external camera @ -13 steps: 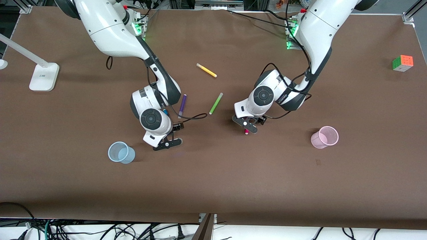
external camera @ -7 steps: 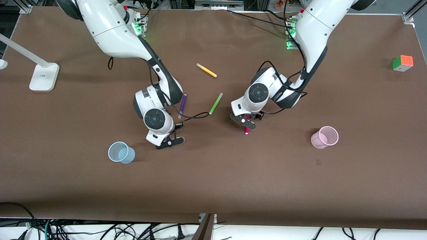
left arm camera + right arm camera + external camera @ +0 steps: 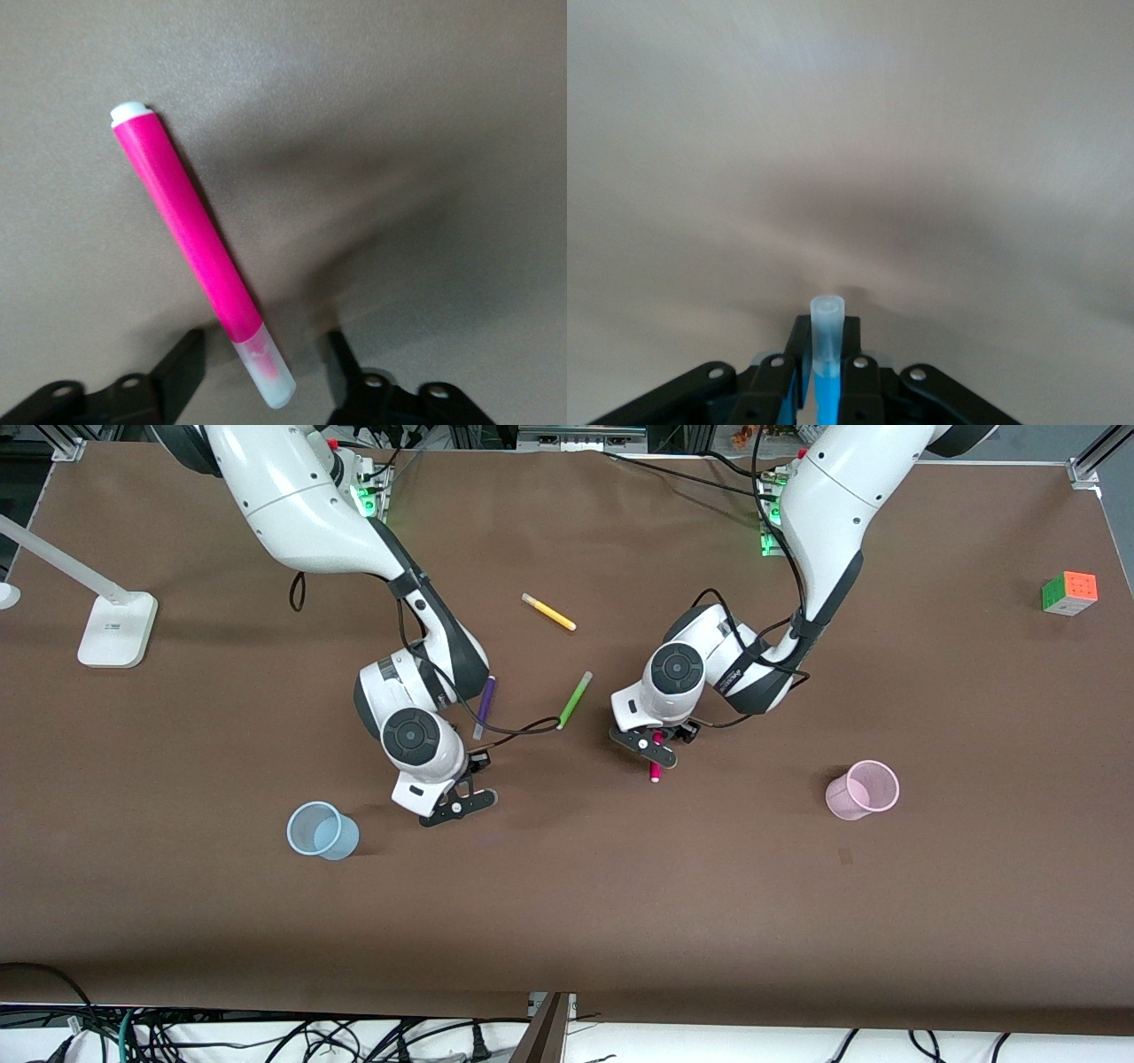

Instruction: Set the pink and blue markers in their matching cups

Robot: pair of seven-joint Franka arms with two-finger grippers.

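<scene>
The right gripper (image 3: 824, 376) pinches the blue marker (image 3: 827, 332) between pressed jaws, ready for carrying to the blue cup (image 3: 322, 831), while the left gripper (image 3: 261, 376), jaws spread, must close on the pink marker (image 3: 197, 250) lying between them.

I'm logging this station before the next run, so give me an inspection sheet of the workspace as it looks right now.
Surface: brown table.
Job's things: pink marker lying on the table under the left hand; blue marker in the right hand; blue cup and pink cup upright.
Clutter: purple pen, green pen, yellow pen, puzzle cube.
Hands: left hand open astride the pink marker; right hand shut on the blue marker.
Cables: bundle at the table's front edge.
Surroundings: lamp base.
</scene>
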